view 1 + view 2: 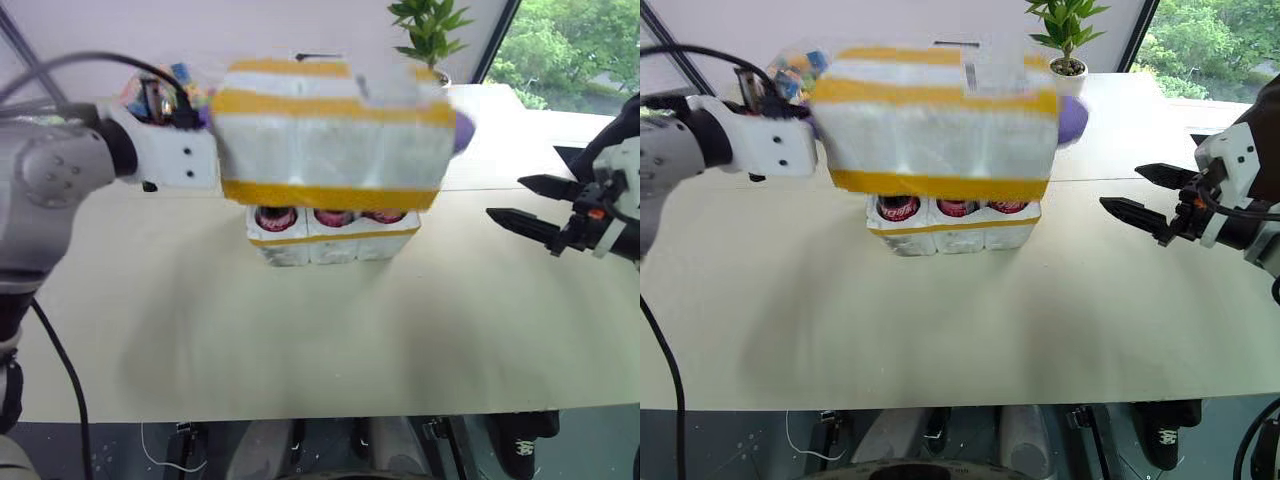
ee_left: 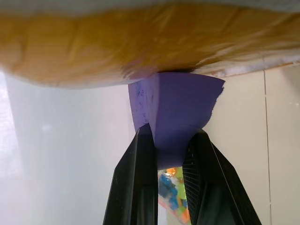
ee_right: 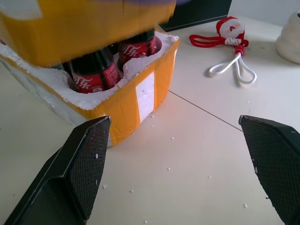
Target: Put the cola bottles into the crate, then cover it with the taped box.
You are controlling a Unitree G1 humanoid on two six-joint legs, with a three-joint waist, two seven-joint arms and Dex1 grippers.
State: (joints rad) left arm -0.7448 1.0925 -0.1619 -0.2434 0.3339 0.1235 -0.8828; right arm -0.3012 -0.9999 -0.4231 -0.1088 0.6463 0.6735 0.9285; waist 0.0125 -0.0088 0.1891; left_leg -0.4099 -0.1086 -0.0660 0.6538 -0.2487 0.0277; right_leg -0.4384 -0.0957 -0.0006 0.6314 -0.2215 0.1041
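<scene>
**Item 1 – taped box** (image 1: 335,135): white styrofoam, wide yellow tape bands, a pale label patch on its top right. Upper centre of the head views, held off the table directly above the crate, its lower yellow edge overlapping the bottle tops and sloping slightly down to the right. Not seated on the crate.

**Item 2 – crate** (image 1: 330,243): low white foam block with a yellow band, centre of the head views, resting on the table just under the box. In the right wrist view it sits upper left, a white patch on its yellow side.

**Item 3 – cola bottles** (image 1: 958,207): 3 red labels visible in the front row between box and crate in the head views; dark glass and red-and-white labels standing in the wells in the right wrist view. Full count cannot be told.

**Item 4 – left gripper** (image 2: 171,140): clenched on a purple tab (image 2: 176,112) fixed to the left end of the taped box, so carrying the box. Its arm enters from the left of the head views.

**Item 5 – right gripper** (image 1: 520,200): released, fingers spread wide, holding nothing; right edge of the head views, well apart from the crate, above the table (image 1: 300,340).

**Item 6 – sundries**: potted plant (image 1: 430,30), top right; red-and-white Santa cord (image 3: 232,44), upper right of the right wrist view.
</scene>
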